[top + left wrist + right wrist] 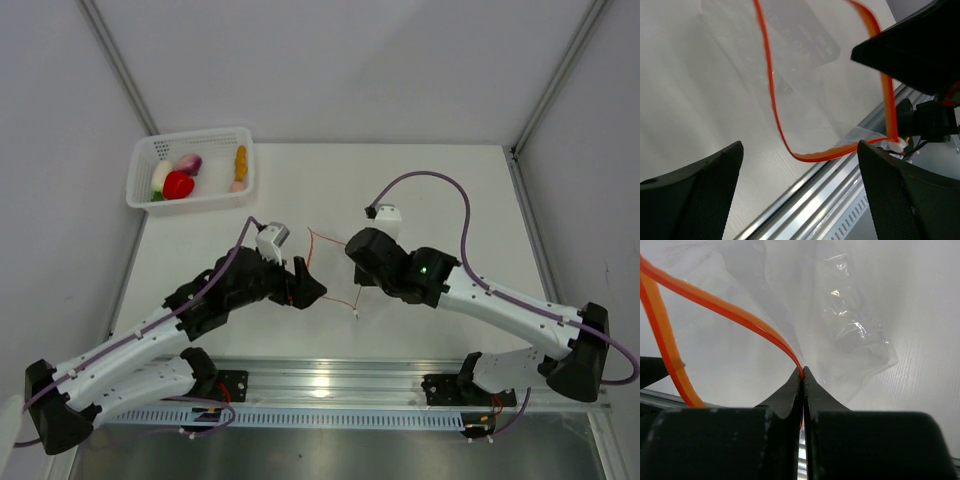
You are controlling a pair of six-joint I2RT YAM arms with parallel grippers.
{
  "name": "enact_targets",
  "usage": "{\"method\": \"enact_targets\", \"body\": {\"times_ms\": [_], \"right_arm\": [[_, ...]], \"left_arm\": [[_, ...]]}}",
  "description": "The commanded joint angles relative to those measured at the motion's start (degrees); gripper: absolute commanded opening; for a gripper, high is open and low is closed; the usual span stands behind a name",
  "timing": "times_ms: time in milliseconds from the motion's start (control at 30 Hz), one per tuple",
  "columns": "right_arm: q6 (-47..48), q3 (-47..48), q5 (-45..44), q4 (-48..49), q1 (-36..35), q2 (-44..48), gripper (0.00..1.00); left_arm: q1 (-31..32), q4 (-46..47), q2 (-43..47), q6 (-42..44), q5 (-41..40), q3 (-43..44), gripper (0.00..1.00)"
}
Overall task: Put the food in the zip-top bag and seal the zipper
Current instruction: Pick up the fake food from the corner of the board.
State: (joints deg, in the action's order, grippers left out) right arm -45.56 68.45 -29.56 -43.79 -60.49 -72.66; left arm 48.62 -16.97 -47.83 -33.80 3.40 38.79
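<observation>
Four toy foods [182, 178] sit in the basket [140, 195]; left gripper [800, 195] spread, right gripper [802, 377] pinching the zipper [730, 315]

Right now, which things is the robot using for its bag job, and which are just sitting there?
For the job:
- zip-top bag, mouth open, its zipper pinched by the right gripper
- left gripper, open by the bag
- food: red, white-green, purple and orange-yellow pieces, not bagged yet

Just there:
- white basket holding the food
- table
- purple cables
</observation>
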Motion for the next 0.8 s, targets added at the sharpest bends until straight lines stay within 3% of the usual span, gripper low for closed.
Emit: {"method": "enact_targets", "body": {"times_ms": [0,233,467,667,767], "right_arm": [[0.6,3.4,0.3,2.4,1.7,-2.4,0.0],[2.0,7.7,2.4,0.7,6.4,-7.1,0.0],[5.3,10.9,4.9,0.6,9.6,-9.2,0.0],[8.4,10.2,8.9,2.5,12.8,-9.3,0.0],[10.0,9.4,10.6,3.2,13.6,-9.0,0.0]], "left_arm": [[-0.5,-0.2,2.8,3.2,-2.5,5.2,0.99],[-1.3,-3.6,6.0,6.6,-19.5,13.2,1.0],[-12.3,-7.3,-3.6,11.2,-28.1,23.3,0.97],[-21.9,12.8,-13.4,19.6,-27.0,19.1,0.91],[-27.2,21.1,-21.3,22.1,-22.1,20.4,0.94]]}}
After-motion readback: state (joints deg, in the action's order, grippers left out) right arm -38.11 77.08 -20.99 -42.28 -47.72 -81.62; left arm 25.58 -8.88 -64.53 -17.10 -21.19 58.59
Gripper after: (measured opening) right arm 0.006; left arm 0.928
